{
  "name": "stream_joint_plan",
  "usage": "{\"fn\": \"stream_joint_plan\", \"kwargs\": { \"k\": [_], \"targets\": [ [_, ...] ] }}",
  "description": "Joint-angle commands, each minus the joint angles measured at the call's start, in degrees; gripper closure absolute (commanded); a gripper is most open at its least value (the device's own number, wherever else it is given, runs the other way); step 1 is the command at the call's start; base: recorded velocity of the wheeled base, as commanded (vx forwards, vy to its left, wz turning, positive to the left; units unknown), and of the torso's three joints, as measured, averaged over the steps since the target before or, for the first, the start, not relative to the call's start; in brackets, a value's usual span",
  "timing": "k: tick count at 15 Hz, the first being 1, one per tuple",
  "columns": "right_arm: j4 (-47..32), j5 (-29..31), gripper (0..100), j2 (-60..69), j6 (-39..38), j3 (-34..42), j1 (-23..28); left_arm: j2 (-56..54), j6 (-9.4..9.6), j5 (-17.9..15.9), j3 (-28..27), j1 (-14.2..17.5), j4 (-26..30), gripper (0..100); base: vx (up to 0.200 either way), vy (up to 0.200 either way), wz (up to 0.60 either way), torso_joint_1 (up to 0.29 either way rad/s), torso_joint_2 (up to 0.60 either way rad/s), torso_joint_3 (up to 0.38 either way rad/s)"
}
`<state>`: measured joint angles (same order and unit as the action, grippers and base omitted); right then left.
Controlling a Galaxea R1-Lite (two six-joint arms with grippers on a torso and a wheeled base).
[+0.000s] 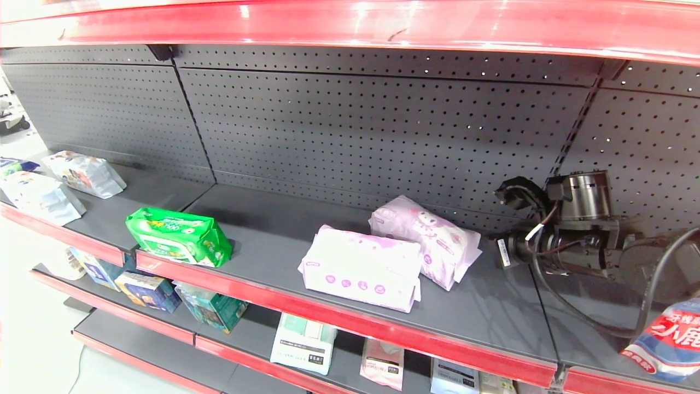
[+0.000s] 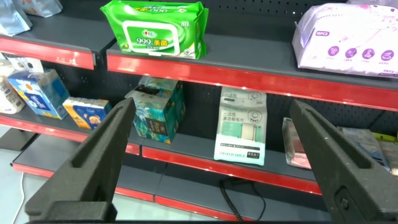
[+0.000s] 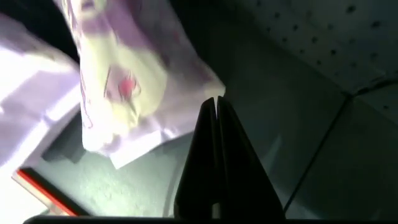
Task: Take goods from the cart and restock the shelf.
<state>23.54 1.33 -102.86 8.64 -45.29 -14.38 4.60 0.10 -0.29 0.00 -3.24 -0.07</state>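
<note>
One long grey shelf (image 1: 273, 219) with a red front lip carries some of the goods. On its middle two pale pink soft packs lie touching: the front pack (image 1: 361, 268) roughly along the lip, the rear pack (image 1: 424, 238) behind it toward 1 o'clock, its long axis running from about 10 to 4 o'clock. A green pack of wipes (image 1: 178, 235) sits well apart toward 9 o'clock. The right arm (image 1: 574, 235) moves over the shelf at 3 o'clock from the rear pack, and the right gripper (image 3: 216, 109) has its fingers pressed together on nothing, tip just beside that pack's crimped end. So the rear pack lies at 9 o'clock from the right gripper, the nearer one by far; I judge it already set down, with a fresh item from the cart due next. The left gripper (image 2: 210, 109) hangs spread wide and bare before the lower tiers
</note>
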Motion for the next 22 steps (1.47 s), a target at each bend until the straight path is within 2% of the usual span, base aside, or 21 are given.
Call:
{"fn": "stream_joint_plan", "kwargs": {
  "k": [1,6,10,22],
  "targets": [
    [0.01,0.25,100,-1.11,0.41,0.82,-0.03,0.06,-0.01,0.03,0.0,-0.01,-0.01,0,0.0,0.0,0.0,0.0,0.0,0.0],
    [0.01,1.22,100,-3.66,2.26,0.11,-0.47,0.06,-0.01,-0.06,0.0,-0.01,-0.01,0,0.0,0.0,0.0,0.0,0.0,0.0],
    [0.19,1.22,100,-6.65,2.26,-4.28,-1.35,0.06,-0.01,0.03,0.0,-0.01,-0.01,0,0.0,0.0,0.0,0.0,0.0,0.0],
    [0.19,1.22,100,-9.64,2.17,-10.0,-3.63,0.06,-0.01,0.03,0.0,-0.01,-0.01,0,0.0,0.0,0.0,0.0,0.0,0.0]
  ]
}}
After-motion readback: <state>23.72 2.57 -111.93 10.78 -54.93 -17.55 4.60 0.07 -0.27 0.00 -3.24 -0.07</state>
